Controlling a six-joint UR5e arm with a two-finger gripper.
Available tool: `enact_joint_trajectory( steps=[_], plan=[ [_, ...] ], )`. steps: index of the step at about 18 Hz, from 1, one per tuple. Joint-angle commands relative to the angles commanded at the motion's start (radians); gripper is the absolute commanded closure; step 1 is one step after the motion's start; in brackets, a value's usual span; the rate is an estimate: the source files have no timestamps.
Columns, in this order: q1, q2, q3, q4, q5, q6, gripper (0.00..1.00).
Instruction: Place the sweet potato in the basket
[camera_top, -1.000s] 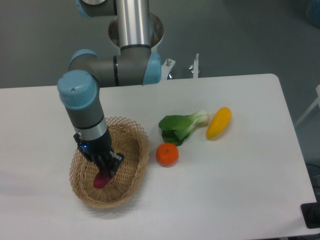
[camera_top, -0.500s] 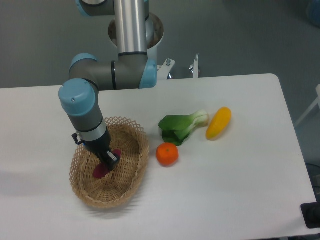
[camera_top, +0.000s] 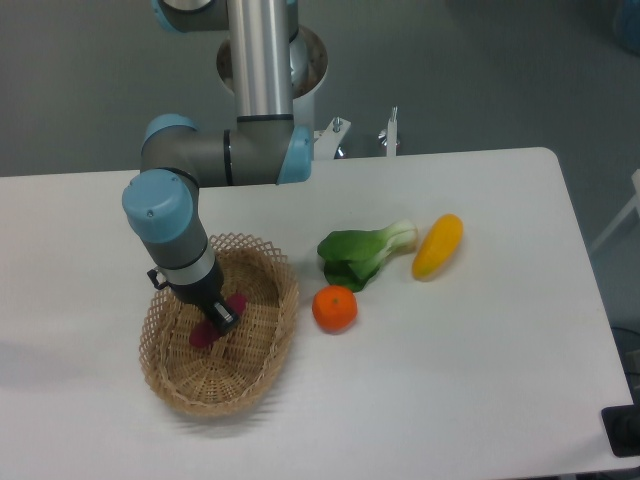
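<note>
1 sweet potato (camera_top: 236, 303), 1 basket (camera_top: 262, 368), 1 orange (camera_top: 334, 309), 1 bok choy (camera_top: 365, 253), 1 yellow veg (camera_top: 438, 246).

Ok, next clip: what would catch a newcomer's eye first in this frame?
The arm reaching down into the wicker basket at the table's left front, its gripper right at a magenta sweet potato lying inside. To the right, loose on the white table, sit an orange fruit, a leafy bok choy and a yellow elongated vegetable.
</note>
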Motion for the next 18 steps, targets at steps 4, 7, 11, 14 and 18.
enact_joint_trajectory(
  steps=[4,7,11,14,18],
  plan=[
    [0.0,0.009,0.011,-0.002,0.002,-0.023,0.0],
    [0.0,0.024,0.018,-0.002,0.0,-0.071,0.0],
    [0.009,0.043,0.057,-0.006,0.002,-0.071,0.0],
    [0.064,0.061,0.119,-0.009,0.002,-0.071,0.0],
    [0.162,0.109,0.163,-0.024,-0.002,-0.054,0.0]
  ],
)
